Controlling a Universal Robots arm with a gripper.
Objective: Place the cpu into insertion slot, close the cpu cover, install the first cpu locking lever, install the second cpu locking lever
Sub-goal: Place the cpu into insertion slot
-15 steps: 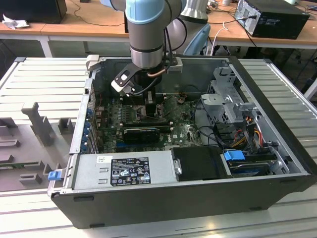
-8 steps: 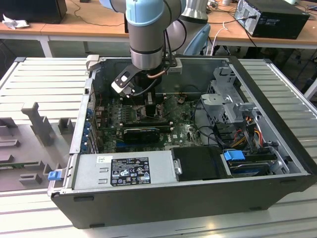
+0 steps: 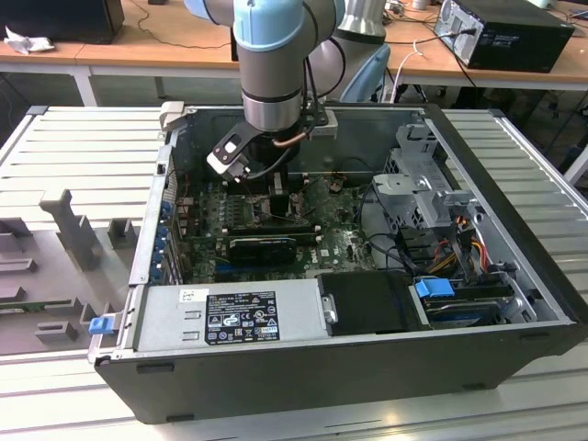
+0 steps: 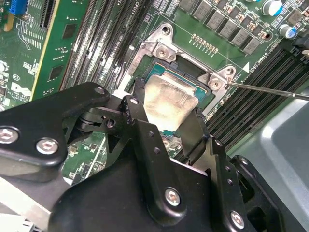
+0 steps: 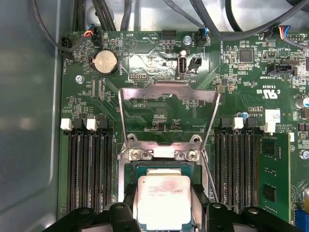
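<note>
The cpu (image 5: pixel 163 200), a small square chip with a pale metal top, lies level over the insertion slot (image 5: pixel 126 169), and in the second wrist view the cpu (image 4: pixel 169 99) sits inside the socket frame (image 4: pixel 161 48). My gripper (image 5: pixel 164 193) is shut on it, one black finger on each of two opposite edges, also seen in the second wrist view, where the gripper (image 4: pixel 169 110) shows from behind. The cpu cover (image 5: pixel 169 90) stands swung up and open behind the slot. A thin wire locking lever (image 4: pixel 270 90) sticks out beside the socket, unlatched. In the exterior view the gripper (image 3: pixel 276 195) is low over the motherboard (image 3: pixel 344 243).
Memory slots (image 5: pixel 87 169) flank the socket on both sides. A long black expansion card (image 3: pixel 265 244) lies in front of the socket. The power supply (image 3: pixel 230 317), a drive cage (image 3: pixel 413 179) and cable bundles (image 3: pixel 459 248) crowd the open case (image 3: pixel 514 230).
</note>
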